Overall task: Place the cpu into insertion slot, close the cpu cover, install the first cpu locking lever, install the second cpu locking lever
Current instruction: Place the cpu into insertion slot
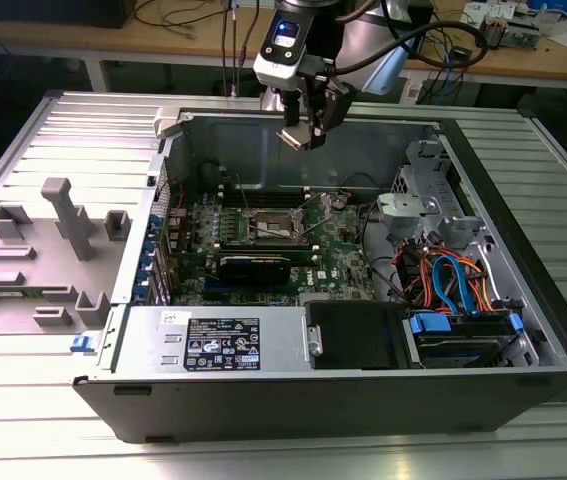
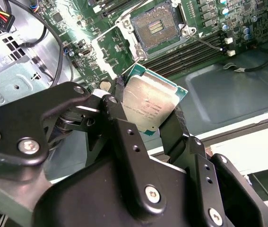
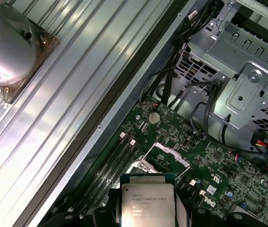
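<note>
My gripper (image 1: 306, 128) hangs above the open computer case (image 1: 523, 250), near its back wall, shut on the cpu (image 1: 297, 137). In both wrist views the cpu (image 2: 150, 101) (image 3: 147, 201) is a flat silver-topped chip with a green edge, pinched between the two black fingers (image 2: 119, 94). The insertion slot (image 1: 266, 226) (image 2: 155, 26) lies below on the green motherboard with its dark pin field bare. The cpu cover (image 2: 110, 32) (image 3: 170, 151) is swung open beside the slot. A thin metal lever (image 2: 204, 42) sticks out from the slot's corner, unlatched.
A silver-grey power-supply box (image 1: 218, 345) fills the case's near side. A long black card (image 1: 253, 265) and memory slots (image 2: 185, 54) flank the socket. A metal drive cage (image 1: 418, 170) and coloured cables (image 1: 443, 275) sit at the exterior view's right. A grey fixture (image 1: 63, 215) stands outside the case.
</note>
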Action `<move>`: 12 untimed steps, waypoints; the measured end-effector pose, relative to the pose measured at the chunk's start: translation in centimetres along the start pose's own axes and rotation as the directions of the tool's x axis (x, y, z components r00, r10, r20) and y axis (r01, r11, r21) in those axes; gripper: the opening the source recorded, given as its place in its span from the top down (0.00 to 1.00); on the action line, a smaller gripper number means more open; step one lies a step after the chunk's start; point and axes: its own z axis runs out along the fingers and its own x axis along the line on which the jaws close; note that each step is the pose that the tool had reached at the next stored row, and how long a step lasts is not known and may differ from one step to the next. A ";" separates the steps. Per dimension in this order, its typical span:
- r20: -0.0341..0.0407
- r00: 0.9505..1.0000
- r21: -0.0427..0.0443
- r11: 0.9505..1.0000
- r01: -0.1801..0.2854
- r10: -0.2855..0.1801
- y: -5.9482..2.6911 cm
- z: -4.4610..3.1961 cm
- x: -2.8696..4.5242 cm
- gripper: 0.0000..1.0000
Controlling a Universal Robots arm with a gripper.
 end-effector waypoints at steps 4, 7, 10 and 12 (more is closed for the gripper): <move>0.000 1.000 0.000 1.000 0.000 0.000 0.00 0.00 0.00 0.46; 0.000 1.000 0.000 1.000 -0.001 0.001 0.00 0.00 0.00 0.46; 0.000 1.000 0.000 1.000 -0.001 0.001 0.00 0.00 0.00 0.46; 0.001 1.000 0.000 1.000 -0.006 0.006 0.00 0.00 -0.01 0.46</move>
